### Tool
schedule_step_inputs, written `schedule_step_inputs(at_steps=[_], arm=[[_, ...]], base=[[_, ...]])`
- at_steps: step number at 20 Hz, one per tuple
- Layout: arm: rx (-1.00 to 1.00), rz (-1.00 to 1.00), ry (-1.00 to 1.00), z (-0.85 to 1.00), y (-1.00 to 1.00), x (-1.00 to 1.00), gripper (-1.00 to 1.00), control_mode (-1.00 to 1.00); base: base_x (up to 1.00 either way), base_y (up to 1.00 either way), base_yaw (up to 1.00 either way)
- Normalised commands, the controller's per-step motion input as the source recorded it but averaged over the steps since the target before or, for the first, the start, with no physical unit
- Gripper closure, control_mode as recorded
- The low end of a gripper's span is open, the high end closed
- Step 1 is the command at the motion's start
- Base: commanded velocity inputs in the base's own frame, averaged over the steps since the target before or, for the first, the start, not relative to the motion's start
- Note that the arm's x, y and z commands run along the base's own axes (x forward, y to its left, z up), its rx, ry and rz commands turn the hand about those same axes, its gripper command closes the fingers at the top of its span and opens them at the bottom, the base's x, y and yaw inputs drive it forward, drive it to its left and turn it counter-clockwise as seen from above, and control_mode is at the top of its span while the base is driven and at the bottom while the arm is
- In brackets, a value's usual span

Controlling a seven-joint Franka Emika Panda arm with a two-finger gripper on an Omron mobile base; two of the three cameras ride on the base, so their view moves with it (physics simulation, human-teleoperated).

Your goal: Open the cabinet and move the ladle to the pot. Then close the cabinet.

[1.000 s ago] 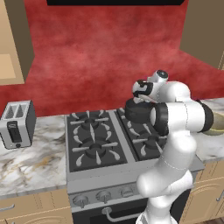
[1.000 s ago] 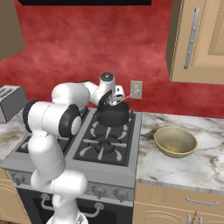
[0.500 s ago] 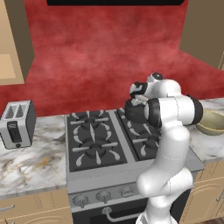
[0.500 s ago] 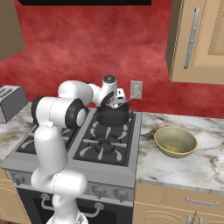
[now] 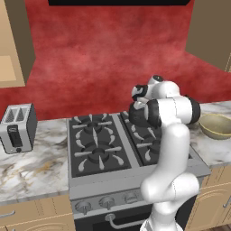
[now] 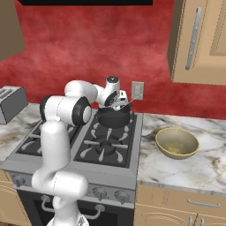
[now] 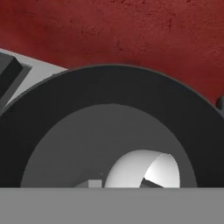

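Ladle (image 7: 142,168): bowl lies in the pot (image 6: 114,117) below me (done).
Cabinet (image 6: 198,42): open, unclosed.
Gripper (image 6: 118,102): grip unclear.

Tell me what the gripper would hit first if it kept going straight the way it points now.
Probably the ladle, its pale bowl lying in the pot right ahead of the gripper; behind it, the pot's grey floor. Depth between them is unclear.

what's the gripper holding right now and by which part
Probably the ladle: its thin handle angles up from the gripper over the pot, and its bowl is inside. The hold itself isn't visible, so the place can't be told.
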Motion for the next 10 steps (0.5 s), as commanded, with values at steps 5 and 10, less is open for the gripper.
schedule_step_inputs(at_steps=[5,10], arm=[[0.0,0.0,0.04,-0.17,-0.02,0.25,1.0,-1.0],[0.0,0.0,0.04,-0.13,-0.01,0.24,1.0,-1.0]], base=[[0.0,0.0,0.0],[0.0,0.0,0.0]])
